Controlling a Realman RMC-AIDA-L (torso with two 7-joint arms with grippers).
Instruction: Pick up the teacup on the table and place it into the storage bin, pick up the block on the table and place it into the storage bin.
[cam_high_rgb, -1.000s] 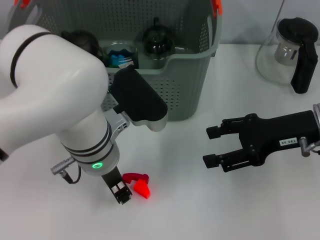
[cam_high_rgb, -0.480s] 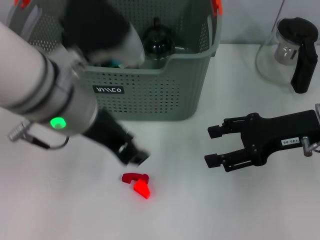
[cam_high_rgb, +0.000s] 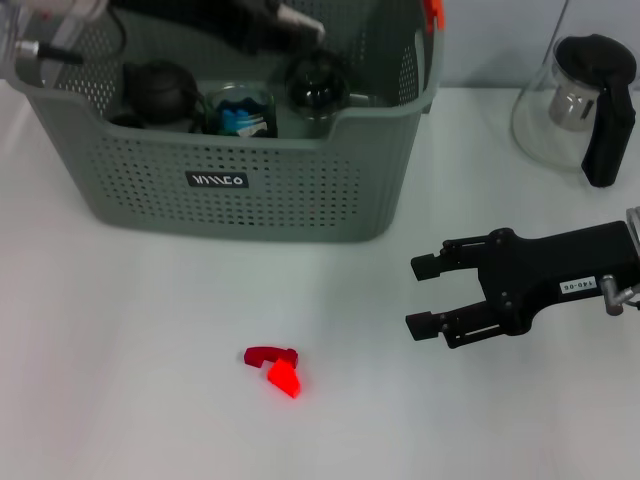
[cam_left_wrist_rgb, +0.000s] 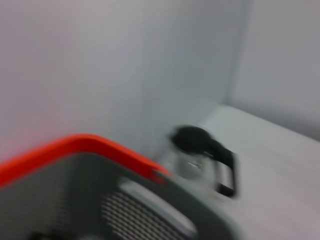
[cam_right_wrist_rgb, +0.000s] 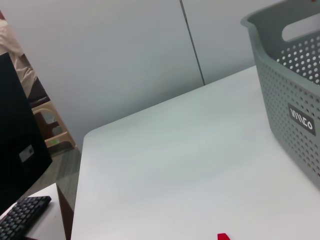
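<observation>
Block (cam_high_rgb: 275, 369), red, lies on the white table (cam_high_rgb: 120, 330) in front of the bin (cam_high_rgb: 300, 190), well apart from both grippers. Bin sits at the table's far side and holds dark round items and a blue-labelled glass cup (cam_high_rgb: 240, 110); whether one is the teacup I cannot tell. Left gripper (cam_high_rgb: 270, 20) is blurred above the bin's inside; its fingers cannot be made out. Right gripper (cam_high_rgb: 422, 294) hovers low over the table right of the block, jaws apart and empty. A glass pot (cam_high_rgb: 580, 100) stands far right.
</observation>
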